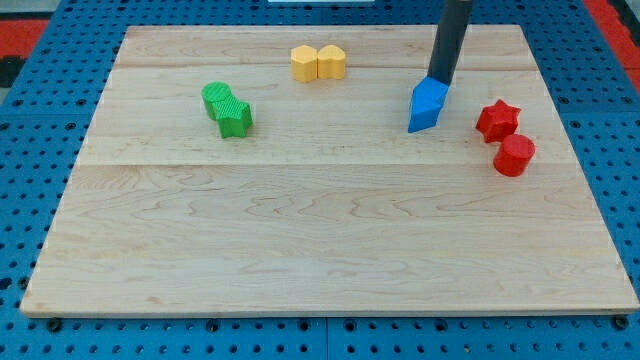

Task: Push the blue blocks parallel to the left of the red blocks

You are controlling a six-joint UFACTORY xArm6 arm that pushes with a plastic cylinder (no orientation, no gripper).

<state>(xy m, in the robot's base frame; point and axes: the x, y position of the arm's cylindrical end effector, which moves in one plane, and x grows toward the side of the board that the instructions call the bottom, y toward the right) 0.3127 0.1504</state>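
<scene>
Taking the blue blocks (428, 105) as the landmark, the two green blocks (227, 109) sit far off toward the view's left of them, at about their own height on the wooden board (300, 250); they touch each other, one a little higher and further left, the other lower and to the right. Their exact shapes are hard to make out. The two yellow blocks (318, 62) lie closer, up and to the left of the blue blocks, side by side and touching near the board's top edge.

The blue blocks themselves are two touching pieces, the lower one wedge-like with a pointed lower end, in the board's upper right part. My tip (438, 79) rests right at the upper one's top edge, touching or very nearly touching it, the dark rod rising above it out of view. There are no jaws on this arm, only the rod.

To the right of the blue blocks, near but apart, is a red star-shaped block (497, 120); a red rounded block (514, 154) sits just below and right of the star
</scene>
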